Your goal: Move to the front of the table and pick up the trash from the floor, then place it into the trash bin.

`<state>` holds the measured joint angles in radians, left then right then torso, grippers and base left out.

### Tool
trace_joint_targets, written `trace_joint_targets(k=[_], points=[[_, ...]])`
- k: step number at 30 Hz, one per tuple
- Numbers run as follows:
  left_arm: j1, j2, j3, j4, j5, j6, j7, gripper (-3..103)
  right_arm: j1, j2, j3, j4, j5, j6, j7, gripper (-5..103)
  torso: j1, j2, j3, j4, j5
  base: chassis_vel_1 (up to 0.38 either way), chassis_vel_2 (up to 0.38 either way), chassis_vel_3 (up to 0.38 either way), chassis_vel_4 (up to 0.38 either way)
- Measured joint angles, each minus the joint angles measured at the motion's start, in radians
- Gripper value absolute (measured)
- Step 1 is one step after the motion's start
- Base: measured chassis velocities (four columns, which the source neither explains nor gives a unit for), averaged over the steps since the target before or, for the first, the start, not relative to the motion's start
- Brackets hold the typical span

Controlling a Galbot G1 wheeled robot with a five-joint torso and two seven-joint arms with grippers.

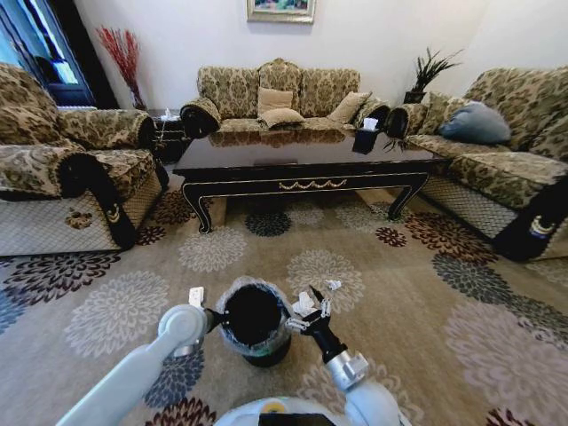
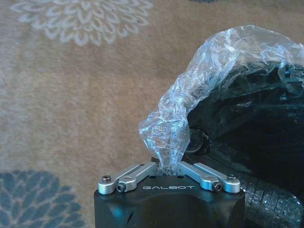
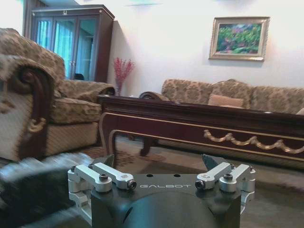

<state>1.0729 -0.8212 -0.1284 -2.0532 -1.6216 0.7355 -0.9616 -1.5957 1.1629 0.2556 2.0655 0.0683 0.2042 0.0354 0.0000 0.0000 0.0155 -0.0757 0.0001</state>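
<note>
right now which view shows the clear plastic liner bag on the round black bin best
The left wrist view: the left gripper is shut on the crinkled clear plastic liner bag close up. The head view shows it small on the round black trash bin. The right wrist view faces the dark wooden table.

One coffee table (image 1: 302, 164), one trash bin (image 1: 254, 321), three sofas, four cushions, two potted plants, one framed painting (image 1: 280, 10) and two grippers are being counted here.

"GALBOT" – on left gripper (image 2: 168, 167) & right gripper (image 3: 160, 164) housings.
</note>
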Motion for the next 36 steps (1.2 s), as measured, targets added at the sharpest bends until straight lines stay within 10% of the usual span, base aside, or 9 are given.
trace_joint_targets(k=[36], points=[[0.013,0.030,-0.266,0.151,-0.064,0.000,0.040,0,0.233,0.098,-0.032,-0.611,0.070,0.022,-0.028,96,0.000,0.000,0.000,-0.0002,-0.0002,0.000,0.000,0.000,0.000]])
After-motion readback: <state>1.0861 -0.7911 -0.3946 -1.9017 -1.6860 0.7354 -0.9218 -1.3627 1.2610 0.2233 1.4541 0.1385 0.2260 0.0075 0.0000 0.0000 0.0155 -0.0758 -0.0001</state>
